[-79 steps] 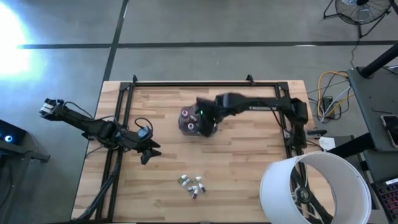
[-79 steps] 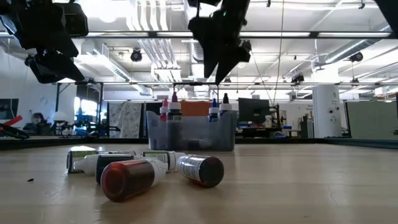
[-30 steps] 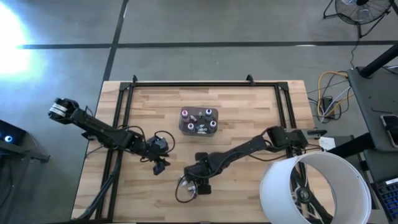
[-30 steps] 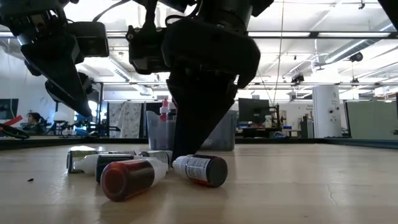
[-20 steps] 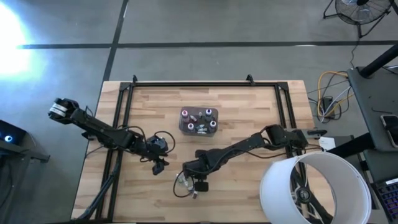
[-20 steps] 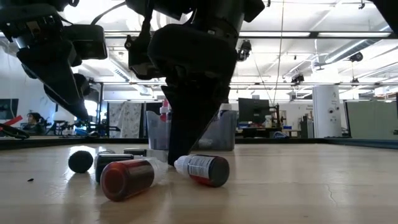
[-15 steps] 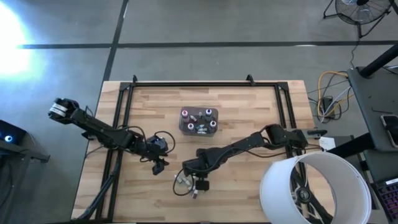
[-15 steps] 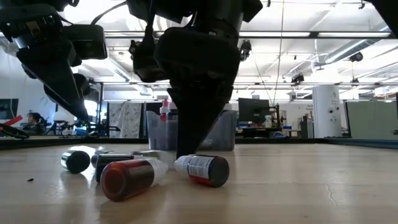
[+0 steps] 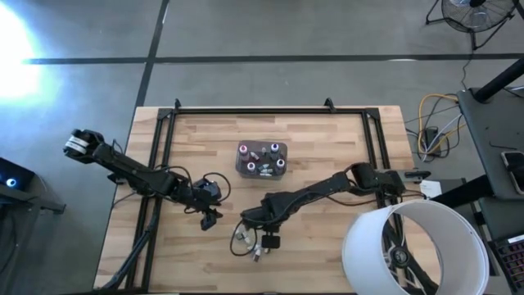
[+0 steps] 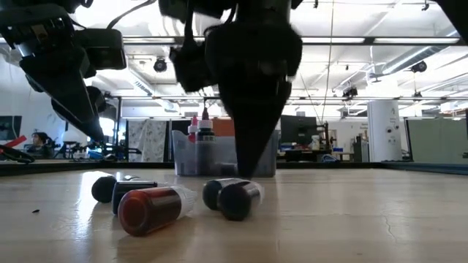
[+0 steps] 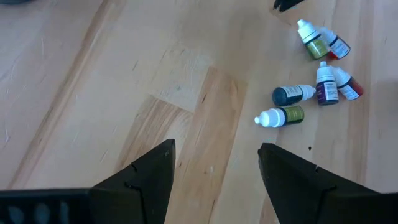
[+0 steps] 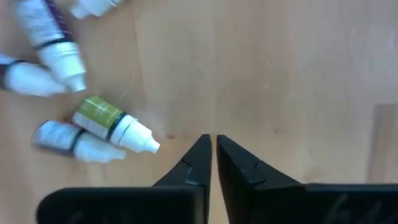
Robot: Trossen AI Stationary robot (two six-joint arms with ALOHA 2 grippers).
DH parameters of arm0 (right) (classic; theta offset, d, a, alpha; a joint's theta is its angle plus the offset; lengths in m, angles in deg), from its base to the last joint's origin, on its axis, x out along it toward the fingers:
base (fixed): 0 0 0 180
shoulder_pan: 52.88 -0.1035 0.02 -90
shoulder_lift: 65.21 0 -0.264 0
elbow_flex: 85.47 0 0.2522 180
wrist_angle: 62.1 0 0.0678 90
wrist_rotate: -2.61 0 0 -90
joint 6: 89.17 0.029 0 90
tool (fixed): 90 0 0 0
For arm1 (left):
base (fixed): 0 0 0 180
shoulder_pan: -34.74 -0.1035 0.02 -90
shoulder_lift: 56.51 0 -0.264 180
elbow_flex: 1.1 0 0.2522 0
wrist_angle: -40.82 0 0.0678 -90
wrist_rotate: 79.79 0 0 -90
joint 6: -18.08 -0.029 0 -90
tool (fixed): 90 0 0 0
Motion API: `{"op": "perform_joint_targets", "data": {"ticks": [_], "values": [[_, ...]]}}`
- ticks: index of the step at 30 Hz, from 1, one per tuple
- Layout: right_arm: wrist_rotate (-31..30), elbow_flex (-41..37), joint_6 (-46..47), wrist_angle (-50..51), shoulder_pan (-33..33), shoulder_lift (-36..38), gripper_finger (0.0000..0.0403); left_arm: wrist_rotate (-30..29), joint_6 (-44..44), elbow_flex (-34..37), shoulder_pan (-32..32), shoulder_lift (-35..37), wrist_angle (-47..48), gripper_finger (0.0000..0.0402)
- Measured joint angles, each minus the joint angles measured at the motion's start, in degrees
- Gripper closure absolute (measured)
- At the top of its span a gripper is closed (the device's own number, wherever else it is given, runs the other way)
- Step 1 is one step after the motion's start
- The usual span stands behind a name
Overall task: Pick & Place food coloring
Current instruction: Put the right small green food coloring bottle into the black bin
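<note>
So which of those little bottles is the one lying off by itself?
Find the grey tub mid-table; the loose bottles lie nearer the front edge. In the left wrist view, one olive-green bottle rests apart from the cluster, pointing its white cap away from the rest.

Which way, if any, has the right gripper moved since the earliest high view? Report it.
Yes. The right gripper has moved from above the grey tub toward the table's near edge, to the loose bottles. Its jaws are shut, holding nothing.

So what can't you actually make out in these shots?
- High view: loose bottles too small to count, right arm covering some.
- Low view: tub partly behind the right gripper.
- Right wrist view: bottle cluster blurred, cut off at the edge.
</note>
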Motion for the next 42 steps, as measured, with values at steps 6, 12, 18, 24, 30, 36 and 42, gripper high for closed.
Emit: {"op": "perform_joint_targets", "data": {"ticks": [6,12,18,24,30,36,42], "values": [[1.3,0.09,-7.75,1.38,-0.45,3.09,0.0312,0.0,0.28,0.01,0.04,0.0,0.0,0.0195],[1.16,0.07,-20.41,2.17,-2.99,3.67,0.0219,0.0,1.49,-0.02,0.04,0.0,-0.02,0.0195],[0.97,0.07,-18.35,1.53,-4.94,3.12,0.0179,0.02,2.28,-0.02,0.04,0.0,-0.01,0.0195],[0.5,-0.42,-5.14,0.09,-4.42,2.08,0.0179,-0.01,2.29,-0.02,0.02,0.0,-0.02,0.0195],[0.53,-0.85,-1.53,-0.1,-5.23,1.73,0.0179,-0.01,2.25,-0.06,-0.02,0.0,-0.01,0.0195],[0.58,-0.9,1.17,-2.93,-6.06,0.9,0.0184,-0.01,1.44,-0.06,-0.02,0.0,0.0,0.0195],[0.28,-0.98,2.53,-2.41,-5.99,-0.11,0.0184,-0.01,1.44,-0.06,0.0,0.0,0.0,0.0195]]}}
